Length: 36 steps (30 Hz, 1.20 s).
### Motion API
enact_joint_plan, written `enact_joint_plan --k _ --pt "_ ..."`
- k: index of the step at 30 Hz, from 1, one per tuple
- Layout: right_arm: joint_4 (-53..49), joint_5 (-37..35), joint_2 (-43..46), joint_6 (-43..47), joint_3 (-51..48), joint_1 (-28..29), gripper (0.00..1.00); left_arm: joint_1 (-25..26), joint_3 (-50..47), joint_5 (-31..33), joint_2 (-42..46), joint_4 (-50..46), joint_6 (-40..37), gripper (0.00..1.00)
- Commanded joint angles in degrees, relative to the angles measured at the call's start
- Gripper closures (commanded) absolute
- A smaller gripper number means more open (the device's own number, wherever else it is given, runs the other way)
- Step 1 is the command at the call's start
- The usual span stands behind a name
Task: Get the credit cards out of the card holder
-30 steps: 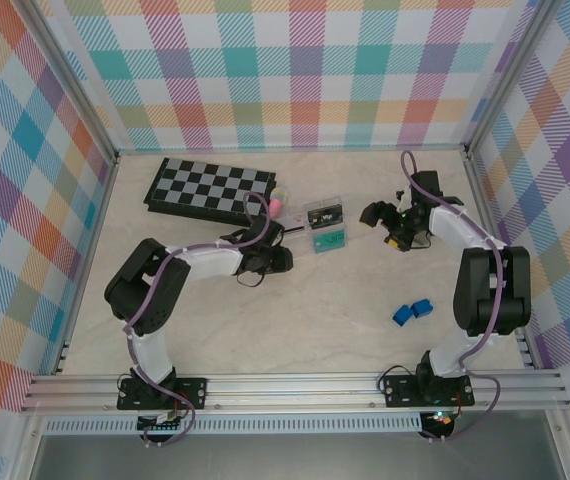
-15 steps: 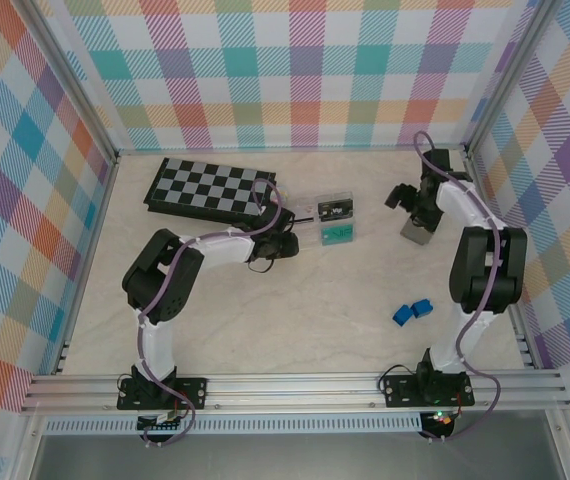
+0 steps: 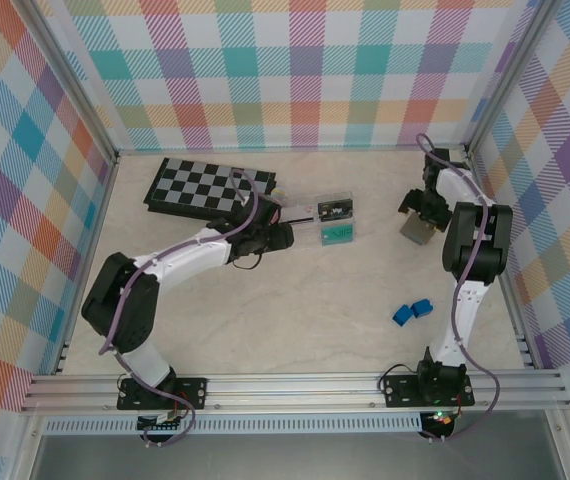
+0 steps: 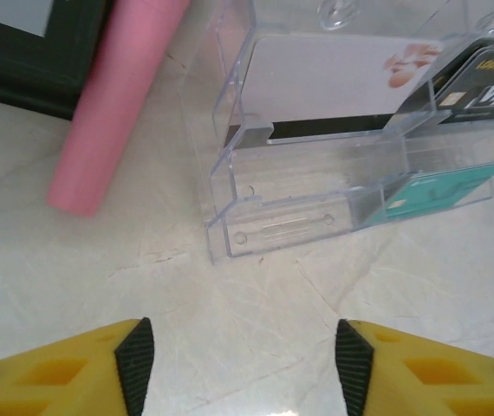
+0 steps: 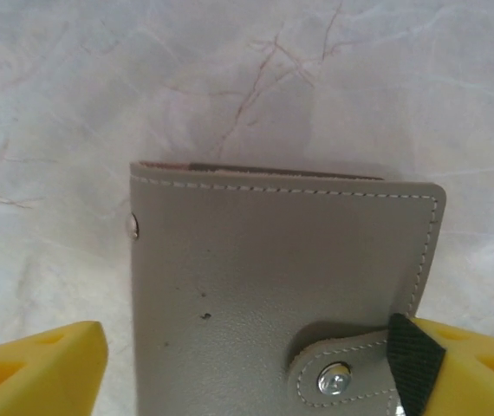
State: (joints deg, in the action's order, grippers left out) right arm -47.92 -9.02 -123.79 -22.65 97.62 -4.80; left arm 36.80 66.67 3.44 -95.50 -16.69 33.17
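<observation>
Jaws apart, nothing held.
At bottom centre, left gripper [image 4: 243, 347] sits below clear box [image 4: 316, 173]; right gripper [image 5: 247, 364] straddles card holder [image 5: 273, 260].

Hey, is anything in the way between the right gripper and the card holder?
Nothing visible does. The card holder lies directly between the open fingers of the right gripper. Its snap tab looks fastened, though, so the holder is closed over whatever is inside.
</observation>
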Motion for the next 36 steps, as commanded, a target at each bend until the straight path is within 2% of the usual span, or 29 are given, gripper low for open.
enact_joint_plan --k 1,8,11,22,23,28,30,33,36 --pt "-3.48 2.74 -1.16 1.95 0.01 0.91 0.21 -0.57 -1.31 1.61 1.86 -4.93 1.15 0.36" --pt "-3.62 3.74 2.07 2.44 -6.30 5.95 0.25 -1.44 -1.45 2.80 3.35 -6.07 2.59 0.27" --pt "-2.96 5.69 5.41 1.22 -11.97 9.06 0.26 -2.01 -1.88 3.45 3.57 -6.54 3.33 0.24" --pt "-3.15 9.11 20.44 -3.25 -31.61 25.78 0.26 -6.24 -4.51 2.82 5.87 -7.73 6.25 0.06" --pt "-3.07 9.27 21.12 -4.03 -32.65 27.58 0.26 -6.61 -4.79 2.65 6.17 -7.60 6.50 0.01" --pt "-1.36 11.40 23.01 -7.98 -34.37 37.64 0.27 -8.92 -6.66 1.88 7.82 -6.69 7.19 0.00" --pt "-0.30 12.62 23.39 -8.94 -33.38 39.93 0.27 -9.78 -7.25 1.38 8.33 -6.65 7.74 0.00" --pt "1.34 14.37 24.97 -10.67 -31.86 40.26 0.27 -10.95 -8.21 -0.29 9.21 -6.58 8.31 0.00" --pt "2.19 10.55 27.45 -10.32 -31.00 40.06 0.28 -11.21 -8.49 -3.47 9.55 -6.62 7.72 0.00"
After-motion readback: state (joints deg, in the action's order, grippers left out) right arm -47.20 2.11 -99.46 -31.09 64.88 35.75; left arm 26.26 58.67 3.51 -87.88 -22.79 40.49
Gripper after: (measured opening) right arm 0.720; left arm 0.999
